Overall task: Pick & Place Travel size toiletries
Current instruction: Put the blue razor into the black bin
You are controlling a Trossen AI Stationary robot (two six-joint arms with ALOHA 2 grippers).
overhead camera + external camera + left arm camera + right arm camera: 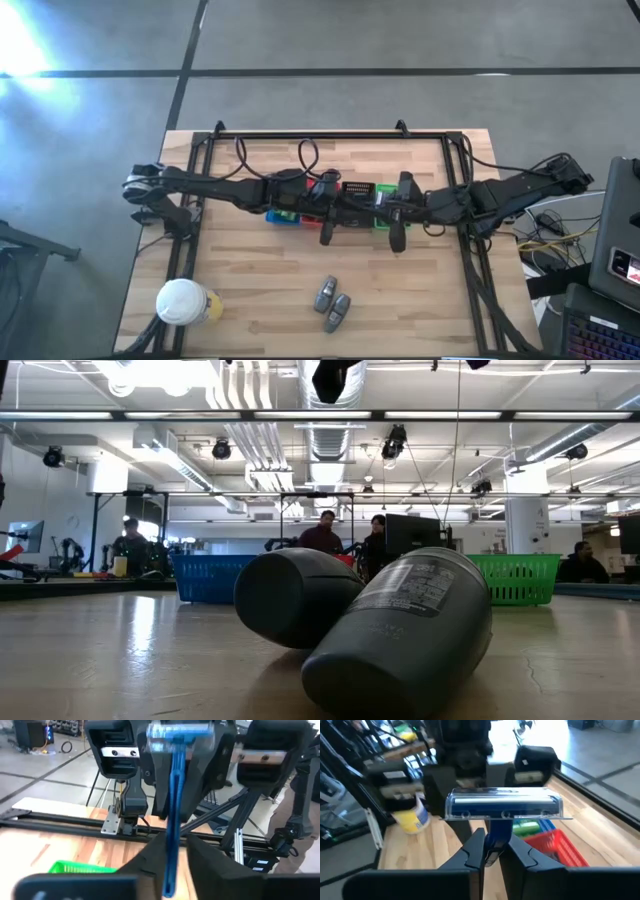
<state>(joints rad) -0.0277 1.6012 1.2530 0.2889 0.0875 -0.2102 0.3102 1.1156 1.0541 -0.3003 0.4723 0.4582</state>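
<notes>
**Two grippers meeting on one blue razor, mid-table**

Both arms are reaching in from opposite sides and meeting over the row of baskets at the middle of the table.

- Right gripper: its fingers are pinching narrow on the handle of the blue razor, just under the head. The head is sitting crosswise above the fingertips, clear of the table.
- Left gripper: it is facing the right one, with the razor's handle running down through it. I cannot tell whether it is gripping the handle or standing loose around it.
- Blue basket, red basket and green basket: they are standing in a line under the arms, blue leftmost and green rightmost. The arms are covering most of their insides.
- In the right wrist view, something bright green is showing just past the red basket's rim. I cannot tell which basket it is lying in.
- Two grey oval pieces: they are lying on bare wood near the front edge, side by side and touching or nearly so, outside every basket.
- White-lidded cup: it is standing upright at the near left corner, well apart from everything else.
- People are sitting and standing far off in the room behind the table.
</notes>
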